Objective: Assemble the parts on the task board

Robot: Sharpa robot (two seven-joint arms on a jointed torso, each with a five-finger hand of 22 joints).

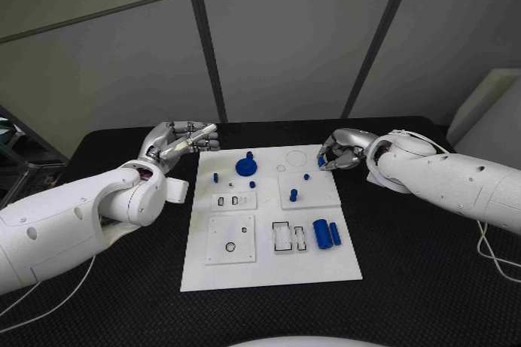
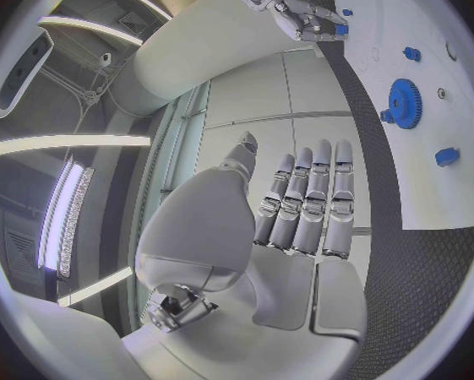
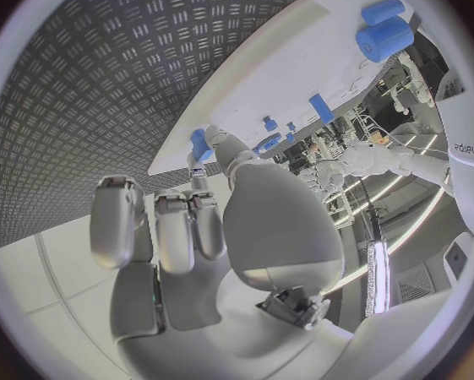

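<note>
The white task board lies in the middle of the table. A blue gear stands near its far edge, and two blue cylinders lie near its right edge. Small blue pegs stand between them. At the board's far right corner my right hand pinches a small blue part between thumb and finger; in the right wrist view that part sits at the fingertips, just inside the board's edge. My left hand hovers beside the far left corner, fingers stretched out and holding nothing.
White blocks with slots and holes sit on the board's near half. Black ribbed table surrounds the board. A grey partition wall stands behind the table. In the left wrist view the gear and my right hand appear over the board.
</note>
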